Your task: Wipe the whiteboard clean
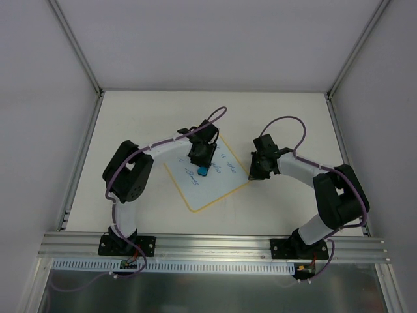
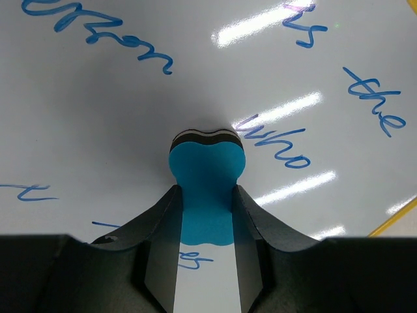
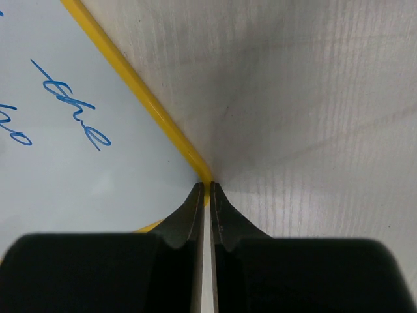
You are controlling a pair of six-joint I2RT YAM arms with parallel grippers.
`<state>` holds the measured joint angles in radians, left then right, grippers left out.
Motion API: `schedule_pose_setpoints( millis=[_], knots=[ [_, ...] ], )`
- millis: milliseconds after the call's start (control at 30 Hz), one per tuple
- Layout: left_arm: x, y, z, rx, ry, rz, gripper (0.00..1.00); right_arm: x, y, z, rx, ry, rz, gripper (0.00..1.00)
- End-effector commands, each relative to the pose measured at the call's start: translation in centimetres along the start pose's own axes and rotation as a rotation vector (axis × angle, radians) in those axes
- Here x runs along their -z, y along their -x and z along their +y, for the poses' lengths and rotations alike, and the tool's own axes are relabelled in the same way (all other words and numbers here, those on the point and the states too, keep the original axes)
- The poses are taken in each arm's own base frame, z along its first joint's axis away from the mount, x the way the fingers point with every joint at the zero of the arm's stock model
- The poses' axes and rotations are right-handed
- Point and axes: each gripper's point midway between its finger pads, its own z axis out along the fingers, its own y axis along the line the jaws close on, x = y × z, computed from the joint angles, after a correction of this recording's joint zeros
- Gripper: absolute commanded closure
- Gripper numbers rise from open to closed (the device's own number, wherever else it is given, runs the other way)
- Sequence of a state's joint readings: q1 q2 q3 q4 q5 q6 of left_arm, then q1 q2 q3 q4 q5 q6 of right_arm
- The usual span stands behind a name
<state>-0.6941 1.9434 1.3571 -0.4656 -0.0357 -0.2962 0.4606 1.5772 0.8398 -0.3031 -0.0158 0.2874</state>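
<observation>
The left gripper (image 2: 207, 195) pinches a blue eraser (image 2: 207, 171) between its fingers, felt face pressed flat to the whiteboard (image 2: 117, 124), near the board's middle. Blue handwriting (image 2: 277, 140) lies on every side of the eraser: "who" just beside it towards the board's right corner, "the" further that way, and more words towards the far and near edges, so nothing looks wiped yet. The right gripper (image 3: 206, 189) has its fingers pressed together, their tips at the board's right corner, where the yellow border (image 3: 130, 81) turns; it seems to pin the board to the table (image 3: 313, 98). From above, the board sits skewed between the two arms, its long axis apparently running from near-right to far-left. The left arm, already over the board, is the one placed to wipe; its strokes would likely follow that axis, towards and away from the pinned corner.
</observation>
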Motion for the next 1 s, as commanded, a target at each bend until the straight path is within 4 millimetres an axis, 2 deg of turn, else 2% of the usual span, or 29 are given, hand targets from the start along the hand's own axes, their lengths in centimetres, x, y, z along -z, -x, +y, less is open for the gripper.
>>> schedule_pose_setpoints(
  millis=[0,33,100,133,267,367,467,567,700,733,800,900,967],
  knots=[
    [0.1,-4.1,3.9,0.095,0.095,0.146,1.00,-1.1,-3.0,-2.5,0.022,-0.107,0.106,1.00],
    [0.2,-3.4,5.6,0.133,0.120,0.132,1.00,-1.1,-3.0,-2.5,0.025,-0.106,0.105,1.00],
    [0.6,-2.7,7.7,0.157,0.154,0.112,1.00,-1.0,-3.0,-2.5,0.026,-0.104,0.102,1.00],
    [0.8,-2.2,9.7,0.183,0.181,0.101,1.00,-1.0,-3.0,-2.5,0.026,-0.104,0.102,1.00],
    [1.2,-1.4,14.0,0.218,0.256,0.085,1.00,-1.0,-3.1,-2.5,0.028,-0.104,0.105,1.00],
    [1.2,-1.2,16.0,0.238,0.284,0.087,1.00,-0.9,-3.1,-2.5,0.027,-0.102,0.104,1.00],
    [0.6,-1.1,16.6,0.229,0.287,0.102,1.00,-0.9,-3.2,-2.6,0.027,-0.103,0.105,1.00],
    [0.3,-1.3,15.2,0.248,0.223,0.113,1.00,-1.0,-3.3,-2.7,0.027,-0.104,0.108,1.00],
    [0.3,-2.1,11.7,0.206,0.165,0.125,1.00,-0.9,-3.3,-2.6,0.026,-0.103,0.105,1.00],
    [0.3,-2.7,9.5,0.148,0.152,0.134,1.00,-0.9,-3.2,-2.6,0.026,-0.103,0.103,1.00],
    [0.3,-3.5,7.1,0.098,0.133,0.141,1.00,-1.0,-3.2,-2.6,0.027,-0.103,0.105,1.00],
    [0.3,-6.3,1.1,0.036,0.034,0.195,1.00,-1.0,-3.1,-2.5,0.026,-0.104,0.105,1.00],
    [0.0,-7.3,-0.6,-0.021,0.023,0.213,1.00,-1.1,-3.0,-2.5,0.025,-0.104,0.103,1.00]
  ],
)
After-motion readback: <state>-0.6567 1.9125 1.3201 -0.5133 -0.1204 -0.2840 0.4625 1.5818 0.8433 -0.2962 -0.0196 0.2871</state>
